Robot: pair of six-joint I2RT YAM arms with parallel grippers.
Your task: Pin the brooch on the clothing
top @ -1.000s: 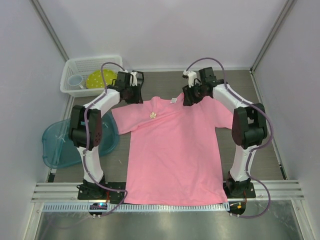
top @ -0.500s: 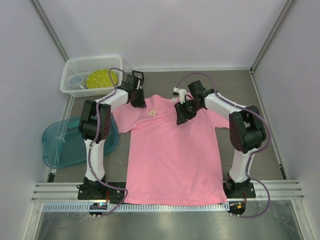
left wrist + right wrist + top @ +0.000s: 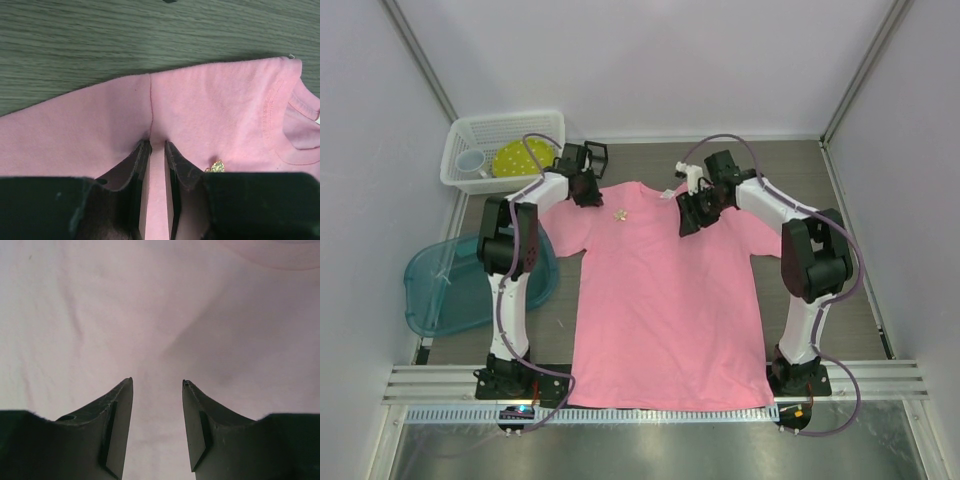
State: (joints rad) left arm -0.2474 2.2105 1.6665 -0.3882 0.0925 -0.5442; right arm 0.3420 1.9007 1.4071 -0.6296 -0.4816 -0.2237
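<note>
The pink T-shirt (image 3: pixel 660 300) lies flat on the table, neck toward the far side. The small cream-gold brooch (image 3: pixel 619 215) sits on its chest just left of the collar. It also shows in the left wrist view (image 3: pixel 216 166), beside the right finger. My left gripper (image 3: pixel 588 192) is on the shirt's left shoulder. Its jaws are nearly closed on a strip of pink fabric (image 3: pixel 210 110) at the shoulder seam, with the left gripper (image 3: pixel 156 144) low on it. My right gripper (image 3: pixel 688 222) is open just above the cloth (image 3: pixel 150 315) right of the collar, and the right gripper (image 3: pixel 157 382) holds nothing.
A white basket (image 3: pixel 470 130) at the far left holds a yellow dotted item (image 3: pixel 520 157) and a small cup (image 3: pixel 470 160). A teal tub (image 3: pixel 430 290) sits left of the left arm. Enclosure walls stand close on the left, right and far sides.
The shirt's top and the brooch have shifted toward the far left. My left gripper came down onto the shoulder. My right gripper moved slightly toward the near side.
</note>
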